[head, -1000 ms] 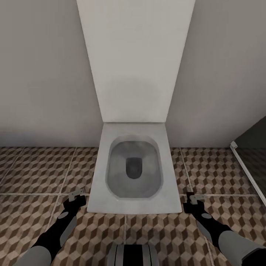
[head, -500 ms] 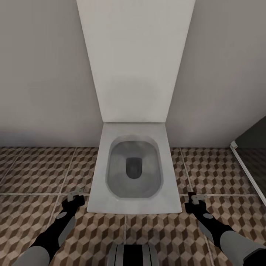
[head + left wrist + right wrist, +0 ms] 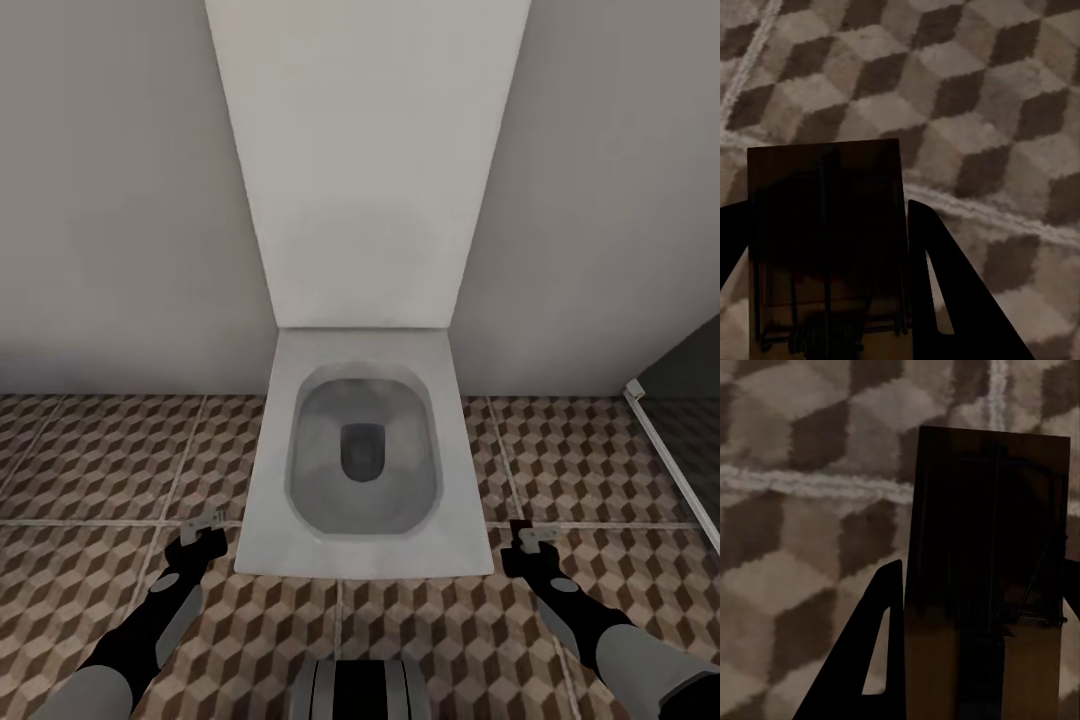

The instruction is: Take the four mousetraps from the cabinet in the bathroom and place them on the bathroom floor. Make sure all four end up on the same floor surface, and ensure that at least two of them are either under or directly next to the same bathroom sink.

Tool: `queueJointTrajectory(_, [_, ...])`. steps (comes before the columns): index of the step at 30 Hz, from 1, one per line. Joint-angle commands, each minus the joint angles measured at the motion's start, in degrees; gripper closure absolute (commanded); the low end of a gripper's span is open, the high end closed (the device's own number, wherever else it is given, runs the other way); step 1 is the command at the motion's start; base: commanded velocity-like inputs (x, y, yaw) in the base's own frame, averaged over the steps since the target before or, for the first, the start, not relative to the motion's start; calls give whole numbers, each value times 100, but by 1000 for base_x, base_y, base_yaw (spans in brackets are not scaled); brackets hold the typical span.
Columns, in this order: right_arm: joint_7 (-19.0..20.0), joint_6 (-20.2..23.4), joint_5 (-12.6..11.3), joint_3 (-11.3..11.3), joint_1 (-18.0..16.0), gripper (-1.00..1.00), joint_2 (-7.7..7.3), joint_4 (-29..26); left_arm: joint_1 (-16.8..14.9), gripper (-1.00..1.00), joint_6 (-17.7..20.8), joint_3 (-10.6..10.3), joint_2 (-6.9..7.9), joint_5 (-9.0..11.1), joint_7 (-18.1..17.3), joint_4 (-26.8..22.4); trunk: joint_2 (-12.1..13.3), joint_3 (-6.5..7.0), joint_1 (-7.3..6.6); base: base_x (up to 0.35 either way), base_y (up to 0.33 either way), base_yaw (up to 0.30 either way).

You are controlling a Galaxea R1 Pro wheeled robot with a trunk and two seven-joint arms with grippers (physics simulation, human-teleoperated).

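- Two mousetraps are in view, one per arm, and I count no more than these two.
- My left claw (image 3: 207, 527) is clamped on the first mousetrap (image 3: 825, 247); in the left wrist view the brown board with its dark wire sits between the two black fingers (image 3: 960, 300), held above the tiles.
- My right claw (image 3: 530, 538) is clamped on the second mousetrap (image 3: 986, 570); in the right wrist view the board stands between the fingers (image 3: 874, 660), its wire frame and spring showing dark against the wood.
- In the head view both traps read only as small pale slivers at the claw tips, too small to make out in detail.
- One bathroom floor (image 3: 100, 460) spreads under everything, large tiles printed with brown, beige and cream cubes and pale grout lines; both claws hover low over it, neither trap resting on it.
- One white toilet (image 3: 365, 450) stands between my two arms against the grey wall (image 3: 110, 200), a tall white panel upright behind its bowl; the left claw is just beside its front left corner, the right claw just beside its front right corner.
- The toilet bowl holds only a dark oval opening at its middle.
- One dark panel with a white edge strip (image 3: 670, 460) shows at the right edge of the head view.
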Motion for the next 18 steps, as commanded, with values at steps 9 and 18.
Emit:
queueJointTrajectory(9, [5, -21, -58, 36, -2, 100, -77, 2, -3, 100, -25, -32, 14, 34, 83, 0, -8, -114, 12, 0, 0, 0])
queueJointTrajectory(18, [5, -21, -58, 43, -2, 100, -80, 2, -3, 100, -29, -24, 15, 39, 88, 0, -12, -181, 20, 0, 0, 0])
